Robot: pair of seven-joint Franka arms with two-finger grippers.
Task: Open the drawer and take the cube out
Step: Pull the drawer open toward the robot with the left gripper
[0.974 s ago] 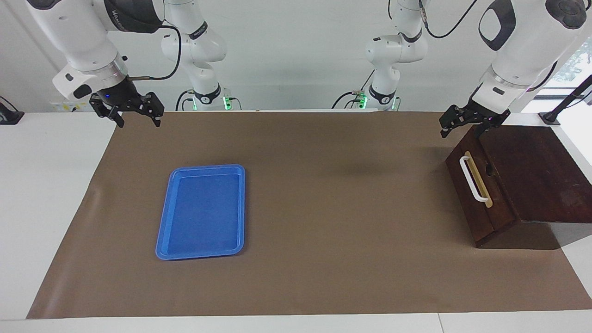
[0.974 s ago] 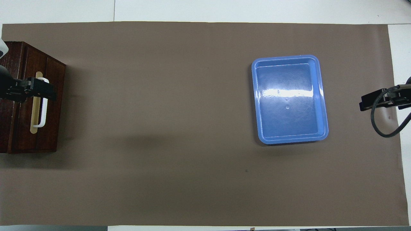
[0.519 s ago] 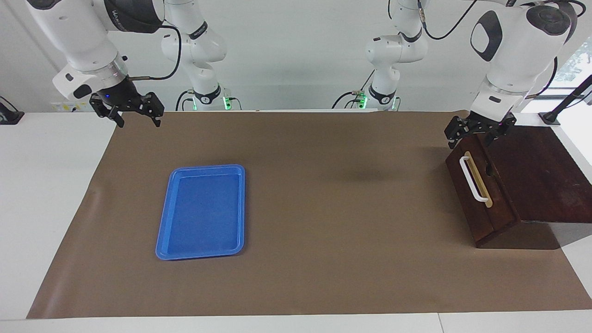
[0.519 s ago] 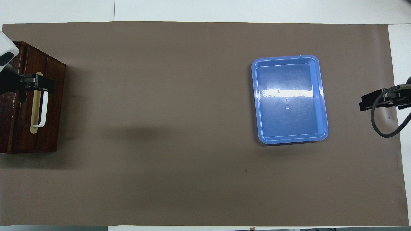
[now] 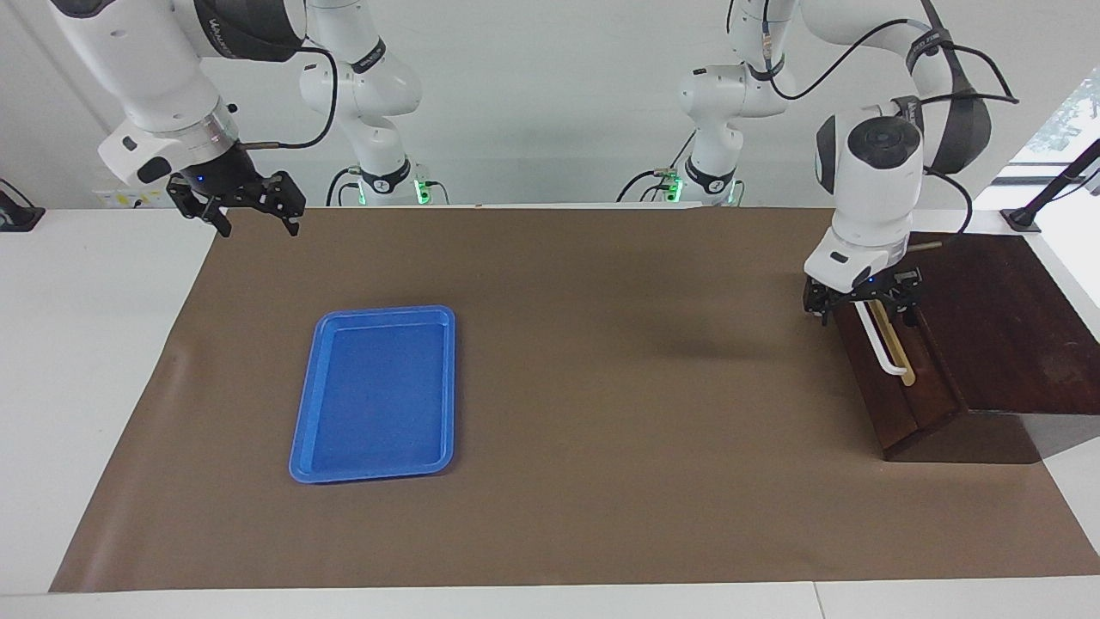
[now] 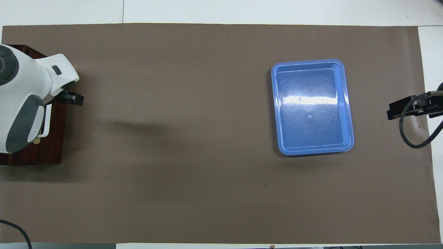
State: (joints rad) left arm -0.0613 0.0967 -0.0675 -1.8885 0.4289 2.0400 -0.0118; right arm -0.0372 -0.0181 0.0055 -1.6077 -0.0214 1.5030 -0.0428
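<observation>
Left tool at the drawer handle, right tool waiting

The left tool (image 5: 862, 303) hung at about the middle of the white bar handle (image 5: 885, 348), its fingers apparently spread to either side of it, though whether they touched it I cannot tell. The drawer (image 5: 894, 378), its dark wood front flush with the cabinet (image 5: 997, 335), sat shut at the left arm's end of the surface (image 5: 601, 387). The right tool (image 5: 249, 206) waited, fingers wide and empty, over the other end, with the blue tray (image 5: 375, 394) lying farther from the robots.
</observation>
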